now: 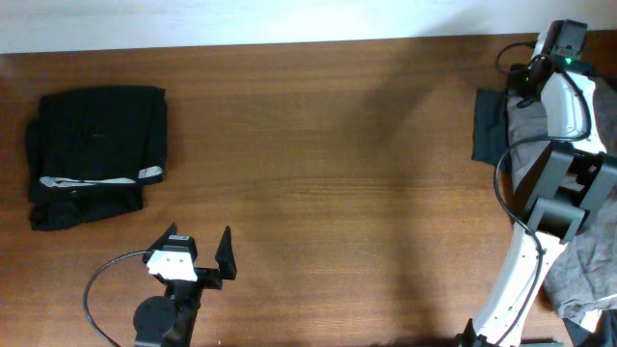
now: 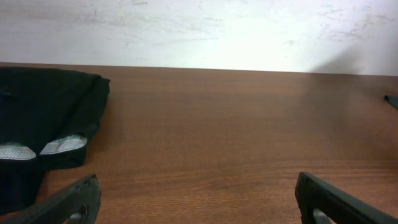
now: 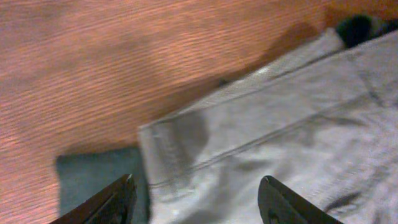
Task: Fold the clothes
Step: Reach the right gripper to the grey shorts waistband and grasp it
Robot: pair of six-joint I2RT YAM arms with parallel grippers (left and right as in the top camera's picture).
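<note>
The grey-khaki shorts lie crumpled at the table's right edge, partly under my right arm. The right wrist view shows their stitched hem and woven cloth up close. My right gripper is open just above this hem, with nothing between its fingers. In the overhead view it hangs over the far right of the table, its fingers mostly hidden by the wrist. My left gripper is open and empty near the front left, well above bare wood.
A folded black garment with light trim lies at the far left, also in the left wrist view. A dark teal cloth lies beside the shorts. More grey cloth is heaped at the front right.
</note>
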